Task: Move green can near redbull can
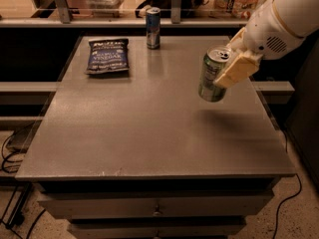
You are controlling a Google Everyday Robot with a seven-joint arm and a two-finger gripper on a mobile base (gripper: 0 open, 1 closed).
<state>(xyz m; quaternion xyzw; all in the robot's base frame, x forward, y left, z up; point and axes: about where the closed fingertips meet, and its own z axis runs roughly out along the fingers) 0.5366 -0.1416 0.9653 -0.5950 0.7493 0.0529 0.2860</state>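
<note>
The green can point(211, 74) has a silver top and a pale label panel. It hangs tilted in the air above the right side of the grey table point(149, 128). My gripper point(230, 63) reaches in from the upper right and is shut on the green can, with a cream finger point(235, 71) across its right side. The redbull can point(153, 28), slim and blue-and-silver, stands upright at the far edge of the table, to the upper left of the green can and well apart from it.
A flat blue chip bag point(107, 56) lies at the far left of the table. A shelf with a glass rail point(164, 4) runs behind the table. Drawers point(157, 210) sit under the front edge. Cables point(10, 148) lie on the floor at left.
</note>
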